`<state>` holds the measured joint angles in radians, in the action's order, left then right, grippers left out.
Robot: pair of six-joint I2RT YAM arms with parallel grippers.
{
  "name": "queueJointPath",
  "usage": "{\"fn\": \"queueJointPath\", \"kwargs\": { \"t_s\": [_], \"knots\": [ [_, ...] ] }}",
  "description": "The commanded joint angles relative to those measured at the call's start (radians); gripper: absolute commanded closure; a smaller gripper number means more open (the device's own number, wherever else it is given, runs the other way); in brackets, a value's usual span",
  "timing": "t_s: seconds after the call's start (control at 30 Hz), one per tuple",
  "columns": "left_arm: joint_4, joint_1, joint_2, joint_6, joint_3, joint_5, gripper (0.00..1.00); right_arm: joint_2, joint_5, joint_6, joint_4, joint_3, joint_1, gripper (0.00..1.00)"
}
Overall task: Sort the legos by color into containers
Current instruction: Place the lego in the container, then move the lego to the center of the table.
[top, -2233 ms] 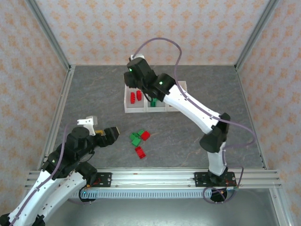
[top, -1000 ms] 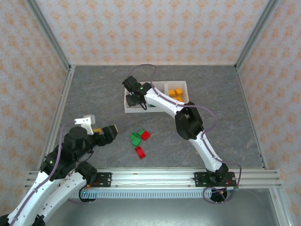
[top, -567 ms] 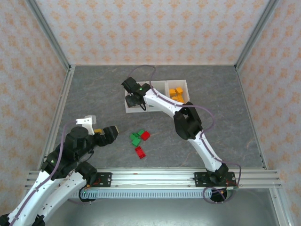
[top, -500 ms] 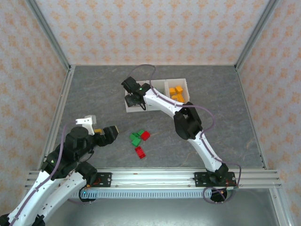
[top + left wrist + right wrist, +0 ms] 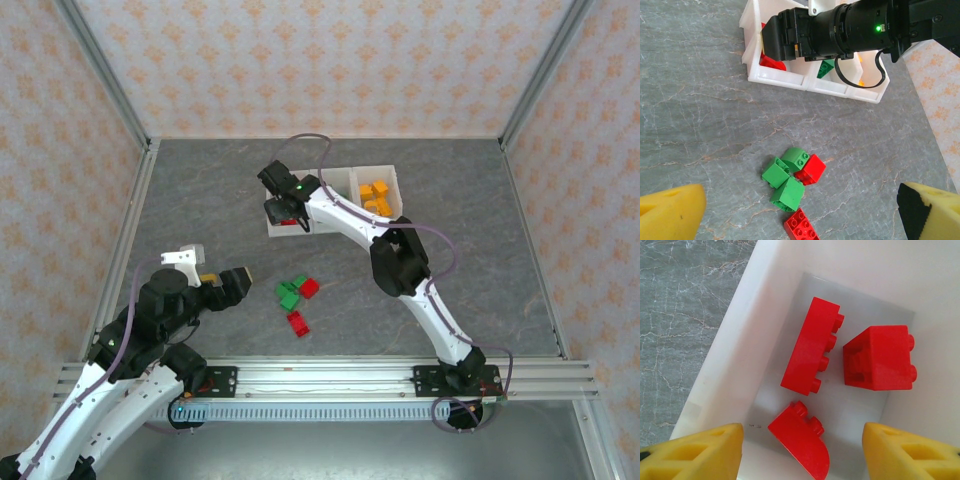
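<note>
Right fingers [image 5: 690, 450] spread apart, gripping nothing, over left bin [image 5: 720, 355], toward far edge of table [image 5: 200, 220]. Three red bricks [image 5: 812, 352] inside; the curved one lies between the fingers, untouched. Green brick [image 5: 826, 69] in middle bin, orange bricks [image 5: 375, 193] in right bin. Five loose bricks [image 5: 792, 175] mid-table. Left fingers [image 5: 670, 215] wide open, near-left corner.

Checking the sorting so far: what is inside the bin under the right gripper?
Three red bricks lie in the bin: a long brick, a square brick, a curved brick. The yellow fingers cover its near corners.
</note>
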<state>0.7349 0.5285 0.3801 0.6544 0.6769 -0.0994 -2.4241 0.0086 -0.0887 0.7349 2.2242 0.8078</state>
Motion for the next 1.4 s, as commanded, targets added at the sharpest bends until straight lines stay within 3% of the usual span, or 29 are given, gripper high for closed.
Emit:
{"fn": "queueJointPath", "kwargs": {
  "t_s": [0.0,0.27,0.47,0.63,1.0,1.13,1.37],
  "knots": [
    [-0.014,0.001,0.003,-0.006,-0.009,-0.004,0.01,0.029,0.037,-0.018,0.071,0.019,-0.009,0.35],
    [0.015,0.001,0.027,-0.010,0.016,-0.008,0.01,0.137,0.012,-0.073,0.159,-0.010,-0.003,0.26],
    [0.046,0.001,0.071,-0.036,0.030,-0.025,0.01,0.308,0.001,-0.105,0.182,-0.165,0.023,0.11],
    [0.032,0.002,0.090,-0.041,0.015,-0.046,0.01,0.452,-0.045,-0.071,0.174,-0.289,0.052,0.10],
    [0.021,0.001,0.101,-0.044,0.026,-0.078,0.01,0.750,0.016,0.126,-0.122,-0.895,0.140,0.18],
    [0.025,0.001,0.111,-0.045,0.029,-0.071,0.01,0.856,0.038,0.138,-0.300,-1.109,0.143,0.14],
    [0.044,0.001,0.112,-0.048,0.025,-0.063,0.01,0.873,0.050,0.132,-0.368,-1.212,0.142,0.11]
  ]
}}
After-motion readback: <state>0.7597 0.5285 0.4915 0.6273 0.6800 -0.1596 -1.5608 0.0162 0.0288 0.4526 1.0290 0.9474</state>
